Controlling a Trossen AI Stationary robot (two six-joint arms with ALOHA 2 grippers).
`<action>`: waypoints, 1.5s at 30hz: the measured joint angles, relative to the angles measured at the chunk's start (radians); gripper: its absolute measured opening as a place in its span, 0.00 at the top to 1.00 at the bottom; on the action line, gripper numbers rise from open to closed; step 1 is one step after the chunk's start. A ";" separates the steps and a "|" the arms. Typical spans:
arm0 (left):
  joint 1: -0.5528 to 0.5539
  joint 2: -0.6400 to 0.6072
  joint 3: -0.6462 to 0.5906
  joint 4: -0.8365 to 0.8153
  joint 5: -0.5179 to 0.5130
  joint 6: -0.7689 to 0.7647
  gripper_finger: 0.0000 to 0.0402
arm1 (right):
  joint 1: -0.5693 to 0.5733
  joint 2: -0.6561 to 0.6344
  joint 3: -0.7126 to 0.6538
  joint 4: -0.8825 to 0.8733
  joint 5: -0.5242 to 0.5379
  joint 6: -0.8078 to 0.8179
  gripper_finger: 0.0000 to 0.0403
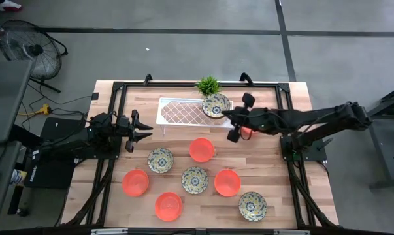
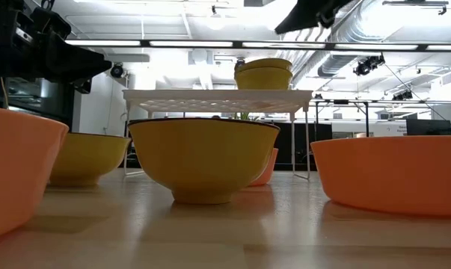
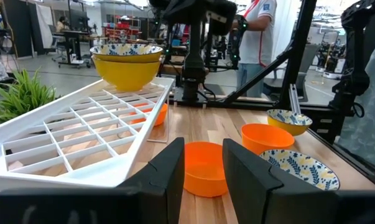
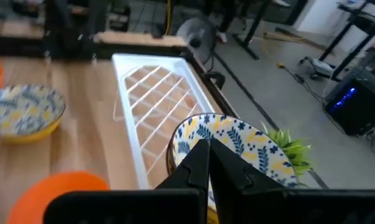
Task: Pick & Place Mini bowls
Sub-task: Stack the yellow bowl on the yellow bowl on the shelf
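Up on the white lattice tray [image 1: 183, 111], a floral bowl [image 1: 215, 104] sits nested on another at the end nearest the potted plant [image 1: 208, 85]; the left wrist view shows two stacked there [image 3: 126, 57]. The right gripper [image 1: 237, 122] hangs just beside that stack, off the tray's corner, and its own camera shows the jaws pressed together, holding nothing, right over the patterned bowl [image 4: 227, 142].

Over on the other side, the left gripper [image 1: 143, 128] waits beside the tray's far end, jaws spread, empty.

Down on the counter [image 1: 275, 170], an orange bowl [image 1: 201, 149] lies near the middle, with a floral one [image 1: 160, 159] beside it. Another floral bowl [image 1: 195, 179] sits between orange bowls [image 1: 136, 182] and [image 1: 227, 182]. One more orange bowl [image 1: 168, 205] is close to the front edge, and a floral bowl [image 1: 253, 205] sits toward the right front corner.
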 joint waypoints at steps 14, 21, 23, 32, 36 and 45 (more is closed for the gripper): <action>0.000 0.000 0.000 0.000 -0.001 0.000 0.74 | 0.106 -0.074 0.126 -0.587 -0.313 0.337 1.00; 0.000 0.000 0.000 0.000 -0.001 0.000 0.74 | 0.162 -0.094 0.126 -0.777 -0.320 0.405 1.00; 0.000 0.000 0.000 0.000 -0.001 0.000 0.74 | 0.176 -0.096 0.126 -0.812 -0.319 0.423 1.00; 0.000 0.000 0.000 0.000 -0.001 0.000 0.74 | 0.260 -0.097 0.126 -0.957 -0.316 0.642 1.00; 0.000 0.000 0.000 0.000 -0.002 0.000 0.74 | 0.318 -0.087 0.126 -1.019 -0.323 0.784 1.00; 0.000 0.000 0.000 0.000 -0.005 0.000 0.74 | 0.416 0.009 0.126 -1.055 -0.444 1.026 1.00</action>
